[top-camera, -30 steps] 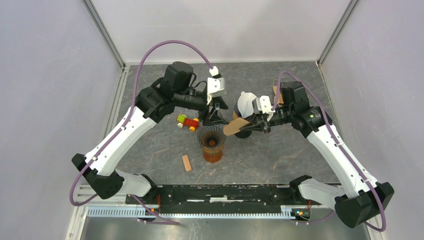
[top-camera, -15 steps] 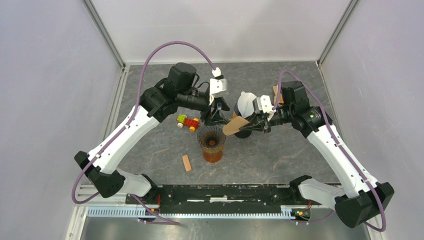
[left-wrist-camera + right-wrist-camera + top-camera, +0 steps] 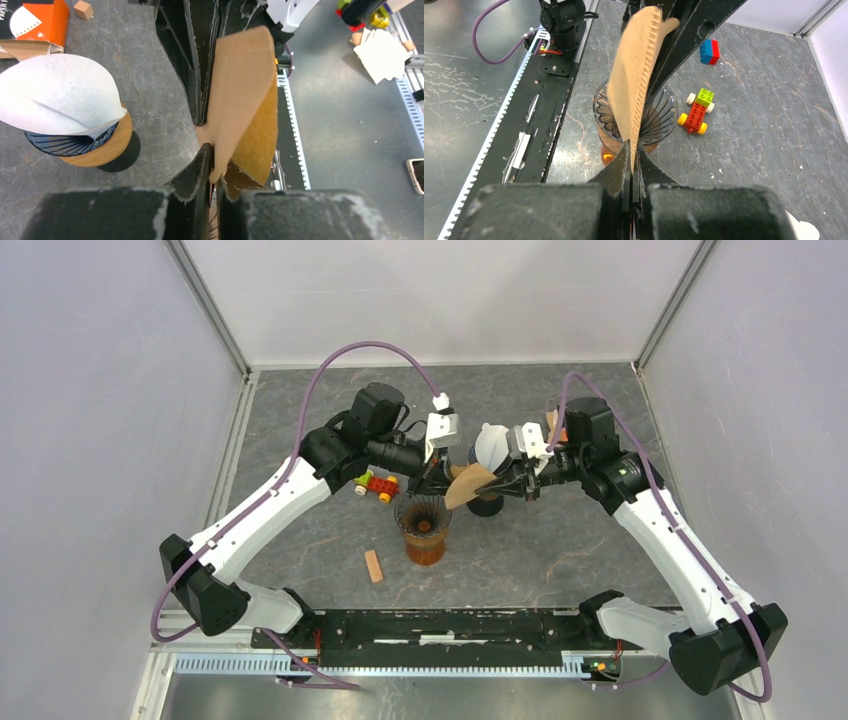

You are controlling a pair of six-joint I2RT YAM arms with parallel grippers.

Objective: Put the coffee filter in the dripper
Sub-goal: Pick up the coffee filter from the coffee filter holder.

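Note:
A brown paper coffee filter hangs in the air just above and right of the dripper, a dark ribbed glass cone on an amber vessel. My right gripper is shut on one edge of it; in the right wrist view the filter rises from the pinched fingertips over the dripper. My left gripper pinches the opposite edge. Its wrist view shows the filter partly spread, its lower corner caught between the closed fingers.
A second dripper with a wooden ring and a white filter stands just behind the held one. An orange filter box lies beyond it. A toy brick car sits left of the dripper and a wooden block in front.
My left arm has come down to the filter and its jaws have closed on the filter's edge. The right gripper has carried the filter slightly up and left.

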